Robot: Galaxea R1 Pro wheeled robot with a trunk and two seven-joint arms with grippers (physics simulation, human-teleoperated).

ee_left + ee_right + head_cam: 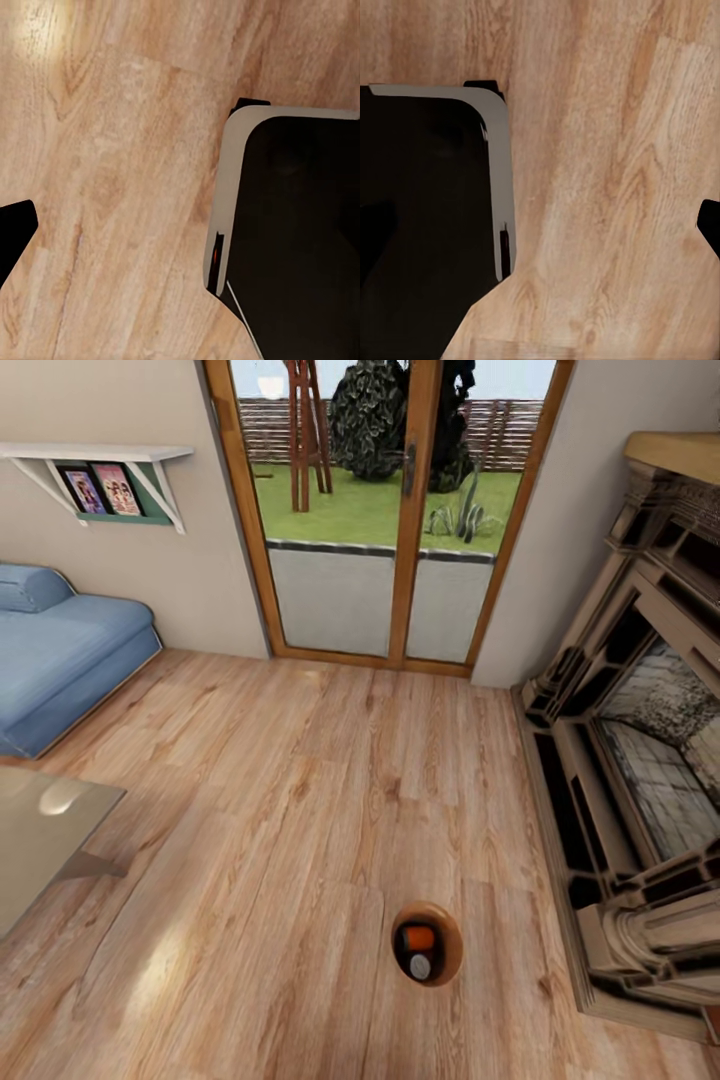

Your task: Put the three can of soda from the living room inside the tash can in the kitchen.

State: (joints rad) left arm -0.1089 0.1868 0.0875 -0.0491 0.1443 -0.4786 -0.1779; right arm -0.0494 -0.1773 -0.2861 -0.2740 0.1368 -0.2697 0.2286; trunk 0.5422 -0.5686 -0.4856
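Observation:
The tash can [449, 956], a small round copper-brown bin, stands on the wood floor in the head view, in front of the fireplace. Inside it lies an orange can of soda [418, 937]. Right beside that can a round silver can top [421, 966] shows, its body hidden. One dark finger [15, 232] of my left gripper juts in at the edge of the left wrist view, over bare planks. A dark finger [711, 225] of my right gripper shows the same way in the right wrist view. Neither finger touches anything.
Glass garden doors [400, 520] face me. A blue sofa [60, 650] and a grey low table [40, 840] are at the left, and the fireplace [640, 780] at the right. My black, grey-rimmed base [300, 225] [427, 217] sits under both wrists.

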